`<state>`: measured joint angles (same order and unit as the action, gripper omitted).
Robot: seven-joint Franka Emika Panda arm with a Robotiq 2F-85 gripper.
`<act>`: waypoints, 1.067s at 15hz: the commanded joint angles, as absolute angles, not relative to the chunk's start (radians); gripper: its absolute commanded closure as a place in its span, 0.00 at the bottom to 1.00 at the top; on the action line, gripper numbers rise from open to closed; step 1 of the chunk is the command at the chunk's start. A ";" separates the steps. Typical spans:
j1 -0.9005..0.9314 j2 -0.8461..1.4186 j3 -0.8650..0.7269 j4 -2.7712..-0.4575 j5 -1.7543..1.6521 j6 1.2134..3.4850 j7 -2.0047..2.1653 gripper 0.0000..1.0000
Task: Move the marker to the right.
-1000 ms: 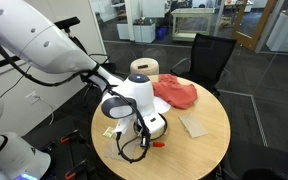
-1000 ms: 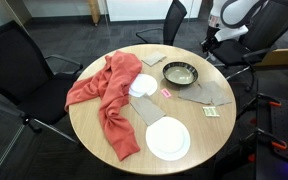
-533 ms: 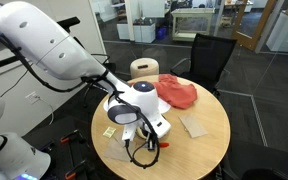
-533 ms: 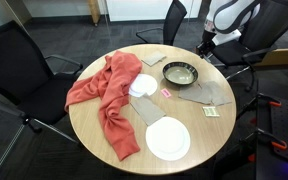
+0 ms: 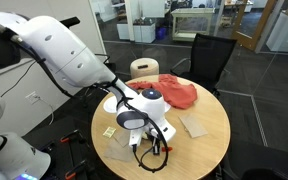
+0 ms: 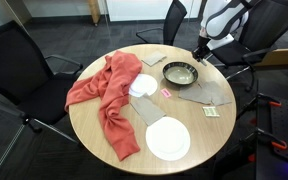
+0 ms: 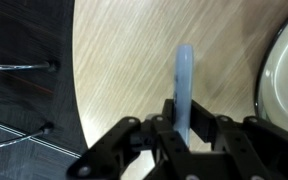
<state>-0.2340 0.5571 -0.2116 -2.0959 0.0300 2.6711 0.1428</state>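
The claw is clamped on the marker, a pale stick jutting out between its fingers. It hangs over bare worktop, between the rim and the bowl. The marker seems to be on its way down towards the worktop.

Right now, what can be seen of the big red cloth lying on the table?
The red cloth is a large, soft-looking salmon-red fabric, crumpled into folds, lying on the round wooden table. It spreads in a long band over one side of the table, reaching the rim. One fold lies against a white plate. The gripper is well apart from it, beyond the dark bowl.
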 commanded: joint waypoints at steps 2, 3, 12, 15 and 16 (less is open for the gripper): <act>-0.265 0.607 -0.198 -2.044 0.058 2.661 0.107 0.95; -0.266 0.614 -0.200 -2.039 0.056 2.661 0.109 0.95; -0.268 0.663 -0.200 -2.004 0.054 2.656 0.122 0.95; -0.267 0.677 -0.194 -1.990 0.055 2.651 0.123 0.95; -0.263 0.681 -0.198 -1.986 0.053 2.647 0.128 0.85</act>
